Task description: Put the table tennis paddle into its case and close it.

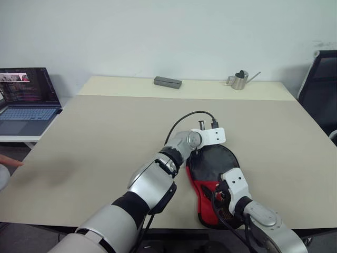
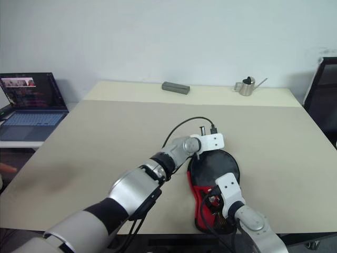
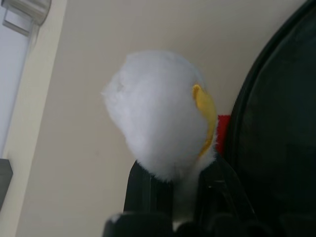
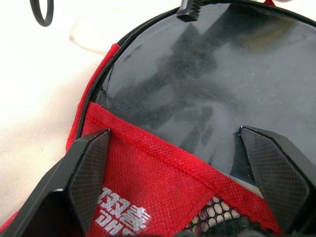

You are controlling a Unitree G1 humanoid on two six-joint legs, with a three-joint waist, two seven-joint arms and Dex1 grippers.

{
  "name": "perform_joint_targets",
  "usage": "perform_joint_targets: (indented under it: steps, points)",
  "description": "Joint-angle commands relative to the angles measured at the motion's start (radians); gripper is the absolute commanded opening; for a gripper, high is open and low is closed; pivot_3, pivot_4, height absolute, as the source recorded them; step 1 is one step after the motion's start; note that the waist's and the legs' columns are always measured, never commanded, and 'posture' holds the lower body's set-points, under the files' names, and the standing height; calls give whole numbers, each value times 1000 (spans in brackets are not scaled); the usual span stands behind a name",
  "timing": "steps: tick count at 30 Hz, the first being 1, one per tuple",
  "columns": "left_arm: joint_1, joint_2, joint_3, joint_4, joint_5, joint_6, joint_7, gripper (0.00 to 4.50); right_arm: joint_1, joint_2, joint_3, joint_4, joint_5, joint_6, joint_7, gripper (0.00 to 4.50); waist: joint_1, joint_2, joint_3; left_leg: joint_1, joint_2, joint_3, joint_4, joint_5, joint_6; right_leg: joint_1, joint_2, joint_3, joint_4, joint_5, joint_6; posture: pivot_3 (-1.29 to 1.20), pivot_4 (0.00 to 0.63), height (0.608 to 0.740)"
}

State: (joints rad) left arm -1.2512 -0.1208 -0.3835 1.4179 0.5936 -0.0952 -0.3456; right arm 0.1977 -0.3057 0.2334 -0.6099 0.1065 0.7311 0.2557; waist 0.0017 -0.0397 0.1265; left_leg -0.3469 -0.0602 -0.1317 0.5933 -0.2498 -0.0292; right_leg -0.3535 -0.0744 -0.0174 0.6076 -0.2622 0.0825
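The case (image 1: 213,167) lies flat near the table's front edge, its black round part pointing away from me and its red panel (image 4: 148,182) with white logo and mesh toward me. The table tennis paddle is hidden. My left gripper (image 3: 173,173) sits at the case's far left rim, shut on a white fluffy tuft (image 3: 158,113) with a yellow bit. My right gripper (image 4: 173,148) hovers over the near end of the case, its fingers (image 4: 89,168) spread wide above the red panel, holding nothing.
A laptop (image 1: 26,100) stands on a side table at the left, with a person's hand (image 1: 8,161) below it. A grey box (image 1: 167,81) and a metal watering can (image 1: 239,80) sit at the table's far edge. A black chair (image 1: 321,89) is at the right.
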Motion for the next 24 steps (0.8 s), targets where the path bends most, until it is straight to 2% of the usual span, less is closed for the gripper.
perform_joint_targets:
  steps: [1,9,10,20,24]
  points:
    - [-16,-5,12,-24,-12,-7,-12,1422,35,-7,26,93,3,85,5,4500,0,0,0,0,0,0,0,0,0,0,0,0,0,0,0,0,150,740]
    - [-19,-19,48,-33,-59,-70,-90,4312,-19,-6,26,142,0,75,26,4500,0,-1,-1,1,0,0,0,0,0,0,-1,0,0,0,0,0,150,740]
    - [-25,-17,63,-36,-74,-82,-109,4476,-28,-5,27,151,-2,72,29,4500,-1,-1,-1,2,1,0,0,0,-1,0,-2,0,0,0,0,0,150,740]
    - [-85,82,177,-61,-199,-127,-218,4476,-105,-1,16,220,-2,61,59,4500,-19,1,2,2,4,0,0,0,-1,0,-2,-2,2,1,2,0,150,740]
    - [-92,189,234,-90,-266,-156,-318,4476,-144,3,14,258,-5,49,74,4500,-28,1,2,2,3,0,0,0,-1,0,-2,-1,2,2,4,0,150,740]
